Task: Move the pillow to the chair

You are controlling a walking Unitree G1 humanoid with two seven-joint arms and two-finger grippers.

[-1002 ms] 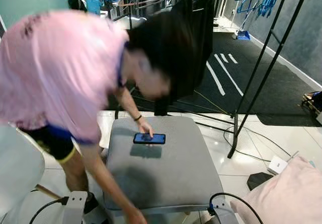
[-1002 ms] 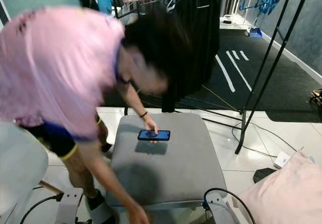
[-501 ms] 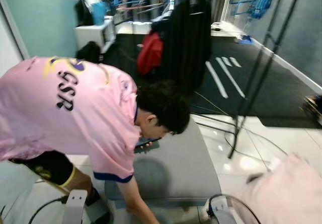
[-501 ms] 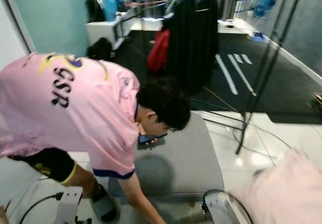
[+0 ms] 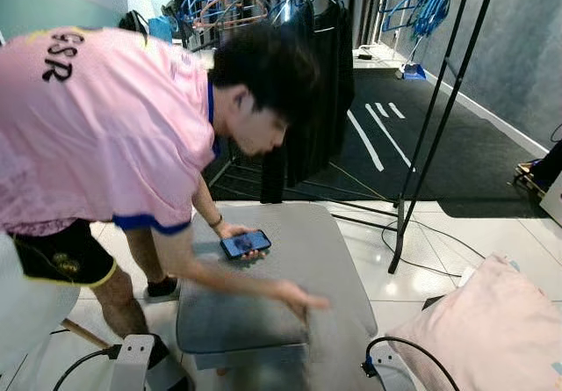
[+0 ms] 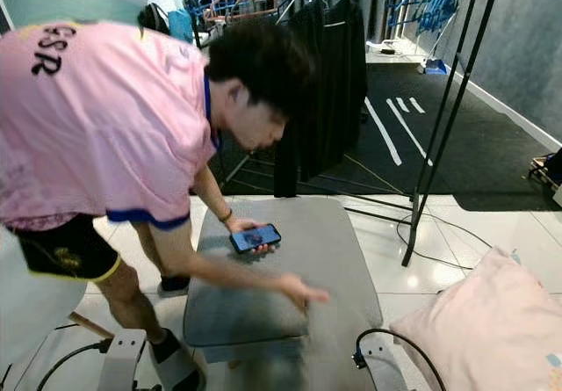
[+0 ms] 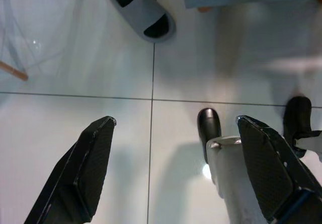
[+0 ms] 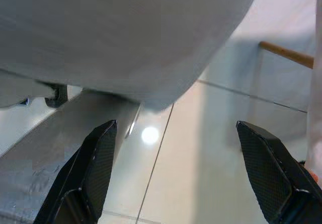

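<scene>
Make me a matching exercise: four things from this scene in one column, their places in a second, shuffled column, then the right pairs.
Things:
1. pillow
2. phone
3. grey slipper
4. black clothes

Places:
A. in the person's hand, over the grey cushion
B. on the white tiled floor
C. hanging from the rack
D. low on the robot's right

Pairs: 1-D, 2-A, 3-B, 4-C
</scene>
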